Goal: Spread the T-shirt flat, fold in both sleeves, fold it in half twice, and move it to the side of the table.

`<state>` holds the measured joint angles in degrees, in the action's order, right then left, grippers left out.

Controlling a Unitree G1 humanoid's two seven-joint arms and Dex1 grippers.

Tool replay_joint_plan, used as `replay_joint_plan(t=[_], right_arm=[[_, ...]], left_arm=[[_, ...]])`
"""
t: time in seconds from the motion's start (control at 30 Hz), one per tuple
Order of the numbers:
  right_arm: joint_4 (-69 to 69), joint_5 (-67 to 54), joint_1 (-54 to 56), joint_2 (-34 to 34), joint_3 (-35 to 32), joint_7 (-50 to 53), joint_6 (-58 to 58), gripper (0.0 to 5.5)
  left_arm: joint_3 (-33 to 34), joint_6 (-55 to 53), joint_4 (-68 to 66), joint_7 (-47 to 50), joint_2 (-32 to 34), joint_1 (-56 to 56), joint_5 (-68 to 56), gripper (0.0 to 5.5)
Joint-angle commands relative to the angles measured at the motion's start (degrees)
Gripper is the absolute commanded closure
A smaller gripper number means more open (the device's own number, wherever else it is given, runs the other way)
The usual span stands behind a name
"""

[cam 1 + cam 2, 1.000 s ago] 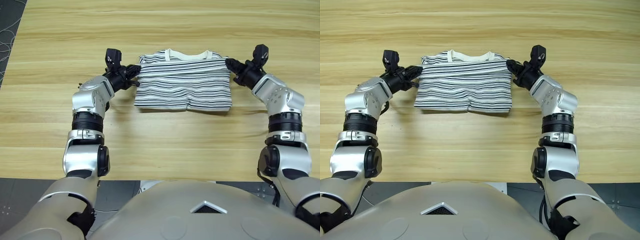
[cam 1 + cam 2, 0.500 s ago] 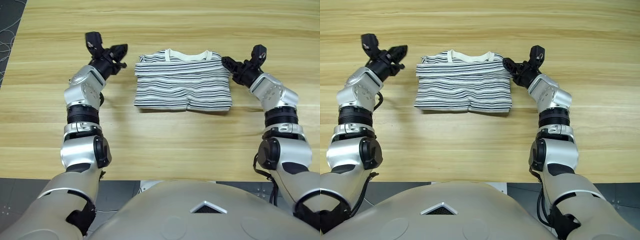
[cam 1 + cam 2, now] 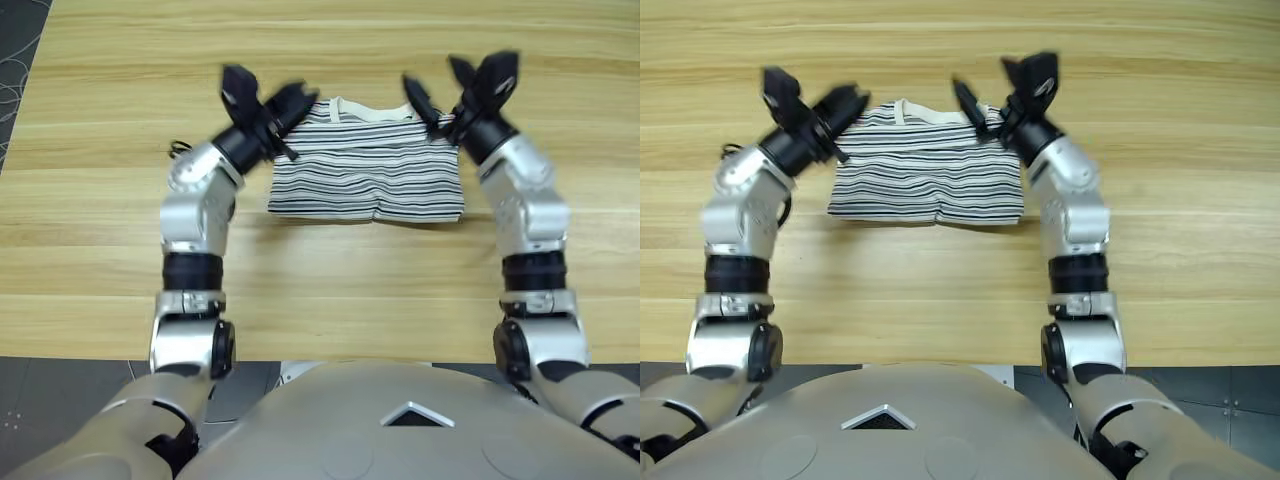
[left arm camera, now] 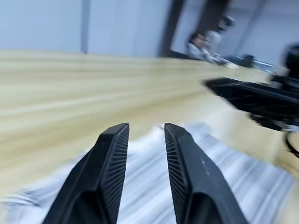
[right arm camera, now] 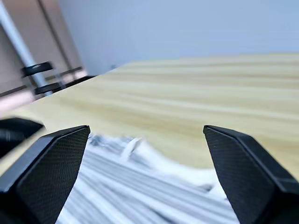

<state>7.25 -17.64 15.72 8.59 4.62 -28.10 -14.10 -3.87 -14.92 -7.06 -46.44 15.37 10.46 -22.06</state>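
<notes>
Left gripper (image 3: pixel 294 101) narrowly parted, right gripper (image 3: pixel 437 90) spread wide, both above T-shirt (image 3: pixel 365 170) collar corners; best to drop together, pinching every layer.

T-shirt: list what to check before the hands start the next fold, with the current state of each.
1. T-shirt lies flat on the table as a neat rectangle, collar at the far edge: ok.
2. No sleeve sticks out at either side: ok.
3. Left hand is empty, with a narrow gap between its fingers, above the shirt's far left corner: ok.
4. Right hand is empty and wide open, above the far right corner: ok.
5. Hands level with each other on the two corners: ok, roughly.
6. Fingertips touching the cloth: no, both hands are clear above it.
</notes>
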Motion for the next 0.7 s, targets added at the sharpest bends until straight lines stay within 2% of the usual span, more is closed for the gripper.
replay_joint_plan(t=[0.03,0.1,0.23,0.47,0.63,0.7], right_arm=[[-2.6,1.3,-3.1,2.4,2.9,-2.6,-4.4,1.01],[-1.9,1.9,-2.0,3.4,3.2,-3.7,-4.9,1.01],[-1.3,2.2,0.5,3.6,2.9,-4.5,-4.3,1.01],[1.2,4.8,2.4,4.5,5.2,-6.5,-4.3,1.01],[4.0,7.2,3.3,5.2,6.1,-7.3,-3.8,1.93],[4.3,7.2,3.6,5.0,5.8,-7.4,-4.2,2.42]], left_arm=[[-6.5,-1.9,6.2,-5.4,4.2,-6.4,2.2,4.10],[-8.6,-1.2,5.2,-6.1,4.8,-7.4,3.9,4.10],[-10.6,2.8,-3.8,-3.3,1.6,-3.9,8.1,4.10],[-8.5,9.4,-11.4,3.8,-4.1,5.1,11.5,4.10],[-10.9,5.4,0.9,0.5,-3.0,1.9,9.7,4.10],[-11.1,4.5,1.6,0.4,-2.8,1.9,10.0,4.10]])
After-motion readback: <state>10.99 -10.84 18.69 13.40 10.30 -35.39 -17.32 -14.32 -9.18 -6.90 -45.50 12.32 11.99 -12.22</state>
